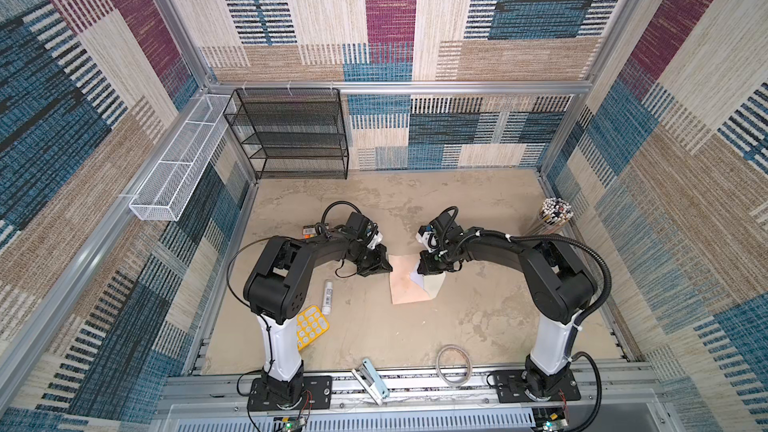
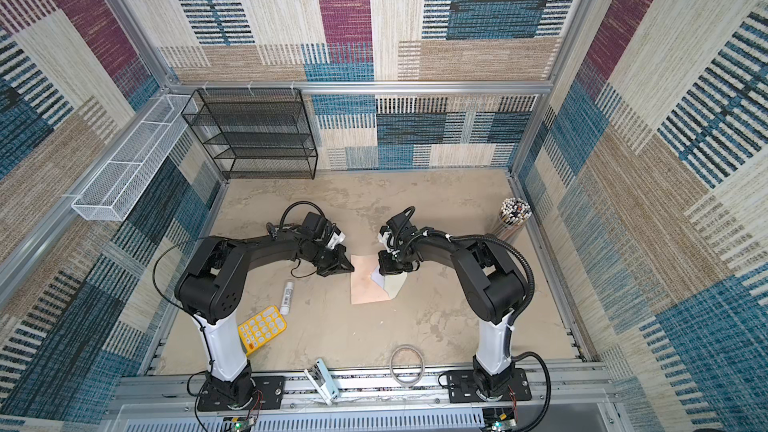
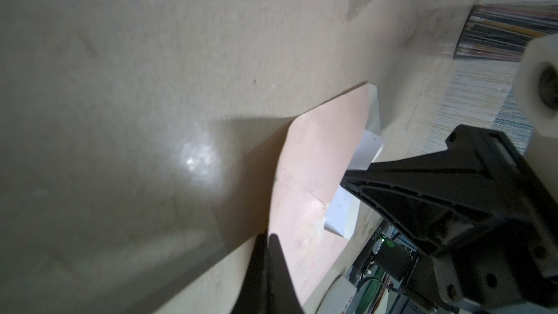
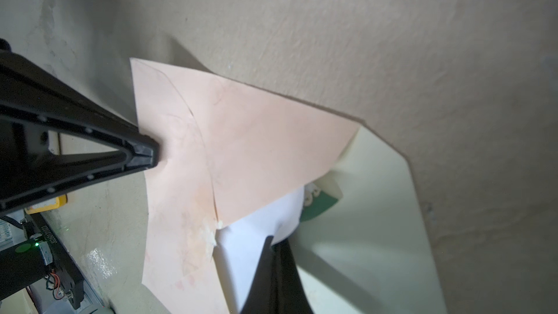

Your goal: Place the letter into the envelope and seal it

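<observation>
Readable text: practically none.
- The white glue-stick tube (image 1: 327,297), lying beside the left arm behind its gripper, has a barcode label. The print is too small to read.
- The dark green patterned border (image 4: 320,206) on the letter has white marks that are not legible.
- The yellow calculator (image 1: 311,326), by the left arm's base, has pale keys with unreadable legends.

Grippers:
- left gripper (image 1: 390,270): the jaws are closed together. The tip touches the left edge of the pale peach-pink paper envelope (image 1: 401,288), and the paper dimples there. I can't tell whether any paper is nipped.
- right gripper (image 1: 420,273): the fingers are pressed together, with the tips on the white rectangular paper letter (image 4: 241,243). I can't tell whether it is pinched or just pushed.

The envelope lies between the two grippers, its left side bent up off the table. Its cream triangular flap (image 4: 377,222) is open under the right gripper. The letter sits partly inside the mouth, with a white corner and the green edge sticking out towards the right gripper.

Surface: a beige, mottled, stone-look tabletop (image 1: 478,222) with a glare spot near the left gripper.

Room: the walls (image 1: 390,2) are patchwork carpet-weave in blue, maroon and beige, set in an aluminium frame (image 1: 415,86). Well beyond the left gripper are a black mesh shelf (image 1: 291,135) and a white mesh basket (image 1: 174,172). A clear cup of pencils (image 1: 555,211) stands out past the right arm.
</observation>
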### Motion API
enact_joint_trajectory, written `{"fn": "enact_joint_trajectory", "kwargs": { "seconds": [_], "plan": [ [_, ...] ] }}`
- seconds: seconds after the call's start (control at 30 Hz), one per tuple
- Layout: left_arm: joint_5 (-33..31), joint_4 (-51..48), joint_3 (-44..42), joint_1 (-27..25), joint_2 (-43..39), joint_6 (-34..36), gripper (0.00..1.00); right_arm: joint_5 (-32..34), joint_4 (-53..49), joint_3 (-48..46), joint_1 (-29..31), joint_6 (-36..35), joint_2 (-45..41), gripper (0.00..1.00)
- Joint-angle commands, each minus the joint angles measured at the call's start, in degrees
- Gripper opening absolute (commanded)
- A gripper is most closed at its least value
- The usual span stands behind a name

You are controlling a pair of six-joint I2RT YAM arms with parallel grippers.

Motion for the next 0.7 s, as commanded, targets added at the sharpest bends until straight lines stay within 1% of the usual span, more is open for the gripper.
{"fn": "enact_joint_trajectory", "kwargs": {
  "seconds": [0.0,0.27,0.67],
  "plan": [
    [1.02,-0.17,0.35,0.24,-0.61,2.11,0.02,-2.40,2.80,0.33,0.11,-0.61,0.32,0.01],
    [1.57,0.48,0.43,0.21,-0.44,2.20,0.02,-5.30,4.31,0.29,0.11,-0.48,0.50,0.01],
    [1.70,0.51,0.65,0.20,-0.52,2.72,0.02,-5.14,4.46,0.47,0.11,-0.48,1.44,0.03]
  ]
}}
